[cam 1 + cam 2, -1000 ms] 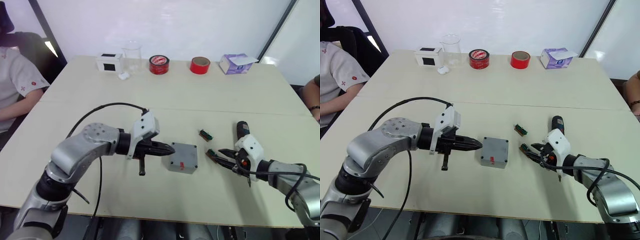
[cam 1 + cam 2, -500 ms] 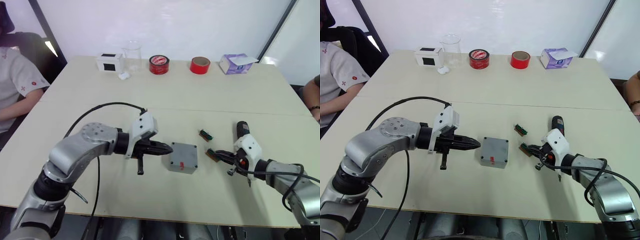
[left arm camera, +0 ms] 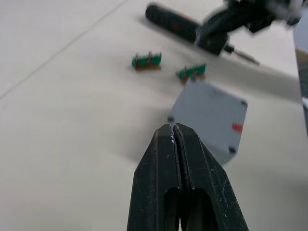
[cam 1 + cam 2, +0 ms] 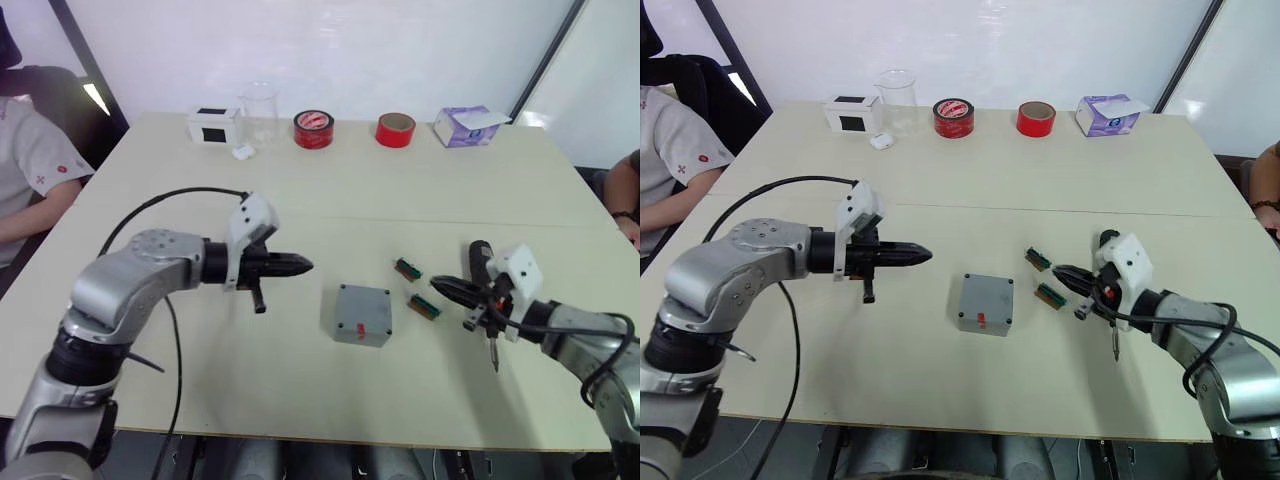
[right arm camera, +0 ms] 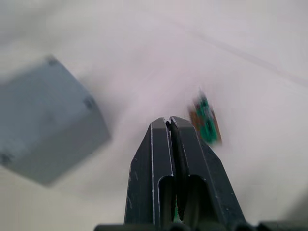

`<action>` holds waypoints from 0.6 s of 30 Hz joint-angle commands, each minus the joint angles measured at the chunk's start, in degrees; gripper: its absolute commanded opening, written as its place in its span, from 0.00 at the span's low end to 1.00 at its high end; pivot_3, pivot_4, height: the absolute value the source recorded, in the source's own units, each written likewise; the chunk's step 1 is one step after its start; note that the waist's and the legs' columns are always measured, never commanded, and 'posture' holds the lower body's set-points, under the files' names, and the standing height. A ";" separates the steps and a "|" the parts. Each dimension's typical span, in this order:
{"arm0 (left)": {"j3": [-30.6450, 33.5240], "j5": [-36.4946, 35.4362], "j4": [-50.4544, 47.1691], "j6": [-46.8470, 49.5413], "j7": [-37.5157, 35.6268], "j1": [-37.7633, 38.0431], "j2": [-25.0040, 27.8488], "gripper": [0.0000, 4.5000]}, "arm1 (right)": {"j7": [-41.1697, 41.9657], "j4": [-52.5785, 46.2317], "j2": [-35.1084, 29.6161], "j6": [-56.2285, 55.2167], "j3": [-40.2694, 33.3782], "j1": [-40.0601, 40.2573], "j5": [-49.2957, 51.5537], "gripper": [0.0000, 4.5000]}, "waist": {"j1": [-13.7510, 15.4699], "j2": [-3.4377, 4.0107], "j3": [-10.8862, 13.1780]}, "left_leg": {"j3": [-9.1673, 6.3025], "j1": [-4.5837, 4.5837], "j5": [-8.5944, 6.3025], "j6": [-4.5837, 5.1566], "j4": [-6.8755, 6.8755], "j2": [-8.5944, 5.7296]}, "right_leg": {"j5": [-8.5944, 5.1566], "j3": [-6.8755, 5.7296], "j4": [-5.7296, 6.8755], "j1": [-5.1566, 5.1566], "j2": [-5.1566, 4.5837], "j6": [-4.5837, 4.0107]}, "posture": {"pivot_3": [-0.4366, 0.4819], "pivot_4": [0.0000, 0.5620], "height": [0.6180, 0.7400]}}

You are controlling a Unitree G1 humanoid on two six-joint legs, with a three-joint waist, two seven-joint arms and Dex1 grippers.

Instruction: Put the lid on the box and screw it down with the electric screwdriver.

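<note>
Left gripper [image 4: 300, 265]: fingers pressed together, holding nothing, tips pointing toward 3 o'clock. It hovers over the table [image 4: 300, 190] at about 10 o'clock from the box [image 4: 362, 315], well apart from it. The left forearm lies nearly level, elbow bent out toward the table's left edge.

The box sits near the table's middle with the lid [image 4: 987, 297] on top, a small red mark on the side facing the robot. In the left wrist view the lid's corner holes are visible. Bare table lies on the box's 6, 9 and 12 o'clock sides. At its 3 o'clock lies one green strip [image 4: 424, 306], near but not touching; a second green strip [image 4: 407, 269] lies at about 1 o'clock.

Right gripper [image 4: 447, 286]: fingers closed together, holding nothing, tips pointing toward 9 o'clock, just beside the nearer green strip and at 3 o'clock from the box. The electric screwdriver [image 4: 481, 257] lies on the table just behind the right wrist, partly hidden by it. The right forearm runs low over the table toward its right edge.

Along the far edge stand a white box [image 4: 213, 125], a clear beaker [image 4: 260, 110], two tape rolls [image 4: 314, 129] and a purple tissue box [image 4: 464, 127].
</note>
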 commanded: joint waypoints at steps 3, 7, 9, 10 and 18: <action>-1.09 1.58 -2.19 -2.36 -1.31 1.97 1.99 0.00 | -0.56 -2.91 1.23 0.75 5.67 -4.03 0.69 0.01 | 0.47 -0.01 0.01 | 0.00 -0.01 0.00 0.00 0.00 0.01 | 0.00 0.00 -0.02 0.00 -0.04 -0.01 | 0.48 0.27 1.00; -0.24 1.30 -2.74 -2.26 -0.50 2.92 1.73 0.00 | -0.35 -2.33 0.77 0.47 7.14 -4.32 0.00 0.01 | 0.45 -0.01 0.01 | 0.01 -0.04 0.00 0.00 0.01 -0.03 | 0.00 0.00 -0.05 0.02 -0.12 -0.01 | 0.48 0.27 1.00; 0.14 1.06 -3.15 -2.03 -0.13 3.31 1.68 0.00 | -0.01 -1.79 0.45 0.16 7.17 -4.05 -0.21 0.01 | 0.39 -0.01 0.01 | 0.03 -0.04 0.00 0.00 0.01 -0.03 | 0.00 0.01 -0.05 0.02 -0.12 0.00 | 0.48 0.27 1.00; 0.28 0.94 -3.34 -1.94 0.04 3.47 1.66 0.00 | 0.18 -1.58 0.27 -0.03 7.21 -3.89 -0.38 0.01 | 0.38 -0.01 0.01 | 0.03 -0.04 0.00 0.00 0.01 -0.03 | 0.00 0.01 -0.05 0.02 -0.12 0.00 | 0.48 0.27 1.00; 0.33 1.13 -3.25 -2.29 0.66 3.61 1.42 0.00 | 0.78 -0.95 -0.17 -0.59 7.36 -3.03 -1.24 0.01 | 0.35 -0.01 0.01 | 0.02 -0.03 0.00 0.00 0.01 -0.01 | 0.00 0.00 -0.03 0.00 -0.06 0.00 | 0.48 0.27 1.00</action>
